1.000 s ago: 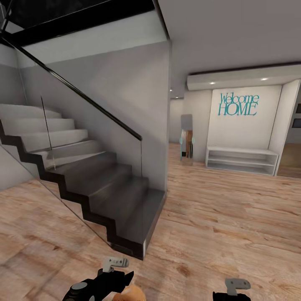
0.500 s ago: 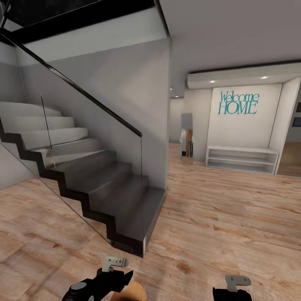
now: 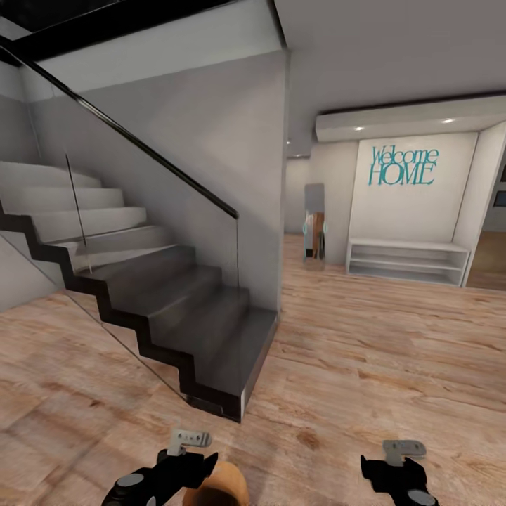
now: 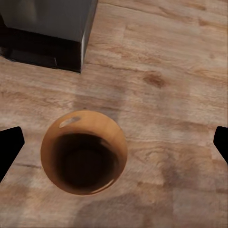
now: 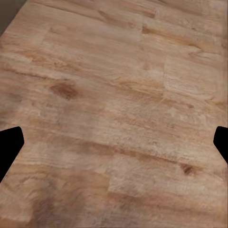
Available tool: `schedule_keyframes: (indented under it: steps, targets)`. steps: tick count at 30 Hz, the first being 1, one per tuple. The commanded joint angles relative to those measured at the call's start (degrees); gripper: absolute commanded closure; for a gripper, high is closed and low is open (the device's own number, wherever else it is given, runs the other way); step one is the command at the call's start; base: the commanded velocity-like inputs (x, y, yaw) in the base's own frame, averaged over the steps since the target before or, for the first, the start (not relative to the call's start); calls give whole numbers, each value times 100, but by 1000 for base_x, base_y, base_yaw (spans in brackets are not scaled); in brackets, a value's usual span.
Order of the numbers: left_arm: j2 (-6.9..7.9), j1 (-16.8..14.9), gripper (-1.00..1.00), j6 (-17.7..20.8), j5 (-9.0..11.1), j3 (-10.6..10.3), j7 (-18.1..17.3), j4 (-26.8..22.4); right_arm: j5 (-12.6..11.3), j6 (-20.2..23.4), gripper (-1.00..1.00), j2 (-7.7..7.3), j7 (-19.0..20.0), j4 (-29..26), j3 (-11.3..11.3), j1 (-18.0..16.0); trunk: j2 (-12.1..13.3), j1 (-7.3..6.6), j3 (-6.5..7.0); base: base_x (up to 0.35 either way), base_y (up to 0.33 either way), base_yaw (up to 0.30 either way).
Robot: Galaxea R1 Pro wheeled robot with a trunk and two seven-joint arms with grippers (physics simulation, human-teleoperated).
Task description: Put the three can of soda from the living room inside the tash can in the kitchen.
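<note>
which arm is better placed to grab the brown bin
Left. The brown bin lies between the left gripper's open jaws in its wrist view, and right beside it in the head view. The right gripper faces wood floor.

The way ahead-left is blocked by the staircase (image 3: 161,295) with its glass balustrade (image 3: 151,232). Open wood floor (image 3: 379,358) is left to the right, up to the white shelf (image 3: 407,261).
</note>
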Motion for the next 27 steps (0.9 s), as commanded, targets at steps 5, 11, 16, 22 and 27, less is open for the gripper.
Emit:
schedule_keyframes:
  steps: [5, 11, 16, 22, 27]
  targets:
    - [31, 0, -100, 0, -1, 3, 94, -33, -16, 533, -100, -17, 463, -852, 7, 0, -202, 111, -137, 0, 0, 0]
    - [33, 0, -100, 0, -5, 9, 124, -56, 10, 628, -100, -59, 1952, -1105, 0, 0, -443, 242, -301, 0, 0, 0]
    - [80, 0, -100, -31, -28, 9, 139, -40, 6, 631, -100, -119, 2184, -1078, -4, 0, -643, 352, -438, 0, 0, 0]
    - [402, 0, -100, -138, -31, 39, 118, -79, -4, 631, -100, -152, 2385, -1037, -24, 0, -884, 484, -602, 0, 0, 0]
    - [514, 0, -100, -163, 2, 419, 50, -210, -2, 631, -100, -157, 2507, -1028, -32, 0, -1084, 594, -738, 0, 0, 0]
